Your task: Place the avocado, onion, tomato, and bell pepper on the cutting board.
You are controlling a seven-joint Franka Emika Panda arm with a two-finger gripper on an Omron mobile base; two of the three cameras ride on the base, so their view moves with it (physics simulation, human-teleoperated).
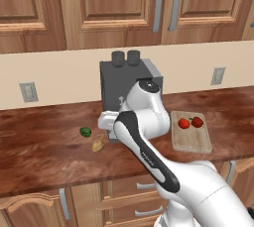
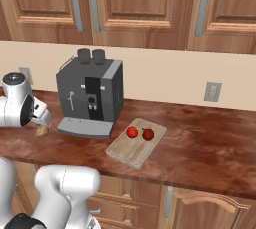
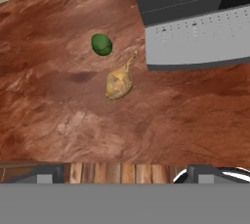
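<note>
Landmark = dark grey boxy coffee machine (image 2: pixel 90 98) on the reddish-brown wood-grain counter (image 1: pixel 44 156).

- Pale wooden rectangular cutting board (image 1: pixel 191 139) lies just right of the machine. Two small red fruits sit on it, side by side, near its far end: smooth round red tomato (image 2: pixel 132 132) closer to the machine, lumpy red bell pepper w/ short green stem (image 2: pixel 148 134) on its far side. Can't tell if the two touch.
- Tan onion bulb w/ thin pointed stalk (image 3: pixel 118 82) lies on the counter left of the machine's grey drip tray (image 3: pixel 200 39), stalk tip pointing toward the tray corner; partly hidden by the arm in right base view.
- Glossy dark green avocado (image 3: pixel 101 44) is near the onion, further from the machine, not touching it.
- Two-finger gripper (image 3: pixel 122 171) hovers above the counter in front of the onion, jaws spread wide, holding nothing. Fingertips cut off at hand-view bottom edge; hand mostly blocked by the arm's own elbow in left base view.
</note>
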